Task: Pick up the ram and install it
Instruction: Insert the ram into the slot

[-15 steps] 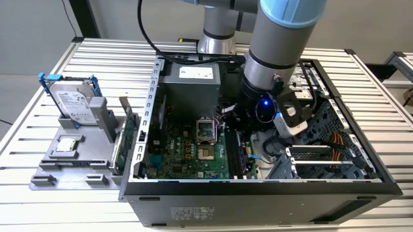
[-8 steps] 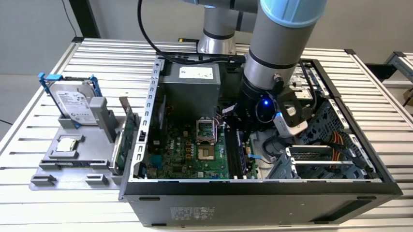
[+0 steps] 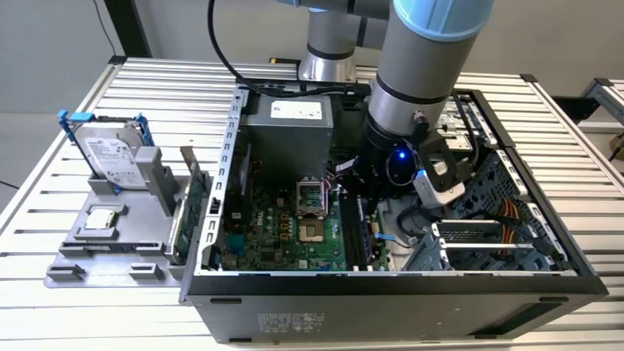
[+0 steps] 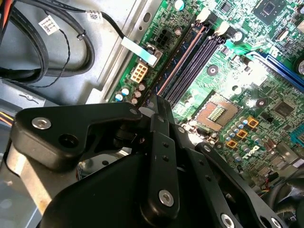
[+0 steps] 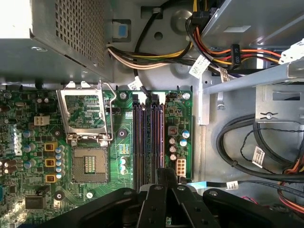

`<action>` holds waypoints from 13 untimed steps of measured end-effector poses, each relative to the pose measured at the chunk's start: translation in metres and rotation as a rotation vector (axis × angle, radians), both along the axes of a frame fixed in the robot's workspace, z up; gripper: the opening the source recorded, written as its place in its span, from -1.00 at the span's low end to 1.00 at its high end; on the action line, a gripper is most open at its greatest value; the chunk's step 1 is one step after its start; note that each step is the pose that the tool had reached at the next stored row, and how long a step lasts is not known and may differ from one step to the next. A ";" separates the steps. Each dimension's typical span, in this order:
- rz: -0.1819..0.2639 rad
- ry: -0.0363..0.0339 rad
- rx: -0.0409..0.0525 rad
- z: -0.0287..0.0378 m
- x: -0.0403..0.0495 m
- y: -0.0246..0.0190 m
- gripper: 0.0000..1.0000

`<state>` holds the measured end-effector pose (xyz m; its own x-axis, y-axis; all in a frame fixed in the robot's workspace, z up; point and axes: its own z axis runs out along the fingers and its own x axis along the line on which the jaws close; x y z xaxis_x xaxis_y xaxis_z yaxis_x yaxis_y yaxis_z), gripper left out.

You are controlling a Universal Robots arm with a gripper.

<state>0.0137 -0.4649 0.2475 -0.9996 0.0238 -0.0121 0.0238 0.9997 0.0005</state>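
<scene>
Jaws are being held closed. The gripper [image 5: 165, 175] is being poised over the near end of the memory slots [image 5: 138, 137], long axis running straight away from the jaws.

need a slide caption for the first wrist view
Gripper poised over the memory slots beside the open CPU socket, with the power supply cables bundled beyond the motherboard.
</scene>
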 end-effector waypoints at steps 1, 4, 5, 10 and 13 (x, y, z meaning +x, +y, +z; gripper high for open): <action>0.000 0.0000 0.0000 0.0000 0.0000 0.0000 -1.00; 0.000 0.0000 0.0000 0.0001 0.0000 0.0000 -1.00; 0.005 0.0000 0.0000 0.0001 0.0000 0.0000 -1.00; 0.060 0.0000 -0.0001 0.0001 0.0000 0.0000 -1.00; 0.094 0.0000 -0.0001 0.0001 0.0000 0.0000 -1.00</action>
